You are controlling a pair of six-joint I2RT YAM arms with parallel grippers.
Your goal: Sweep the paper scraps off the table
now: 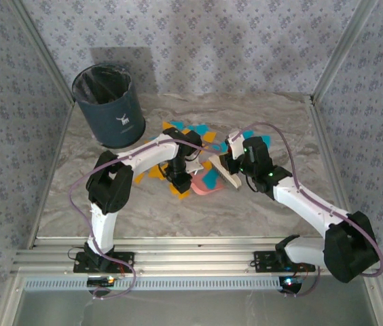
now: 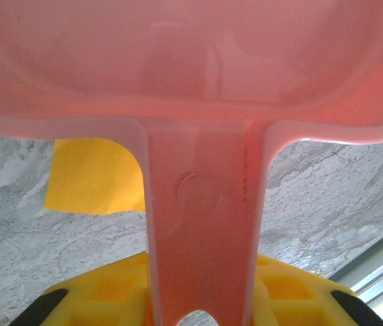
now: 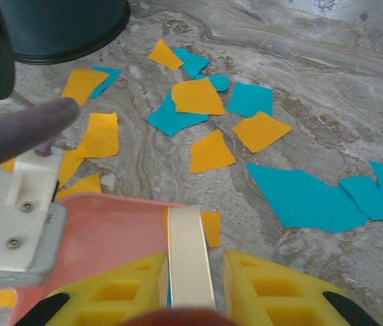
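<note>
I have my left tool (image 2: 198, 307) clamped on the handle of the pink dustpan (image 2: 191, 61) and my right tool (image 3: 189, 293) clamped on a cream strip (image 3: 186, 248). The paper scraps (image 3: 198, 96) lie on the counter (image 3: 327, 81), ahead of the right tool.

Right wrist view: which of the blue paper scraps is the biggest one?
The cyan scrap low on the right, a broad wedge; every other blue piece, including its right-hand neighbour, is clearly smaller.

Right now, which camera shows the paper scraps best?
Right wrist: the paper scraps lie spread on the table, orange and blue, edges sharp. Top external shows them small and partly hidden behind the arms. Left wrist catches one orange piece beside the pink dustpan handle.
</note>
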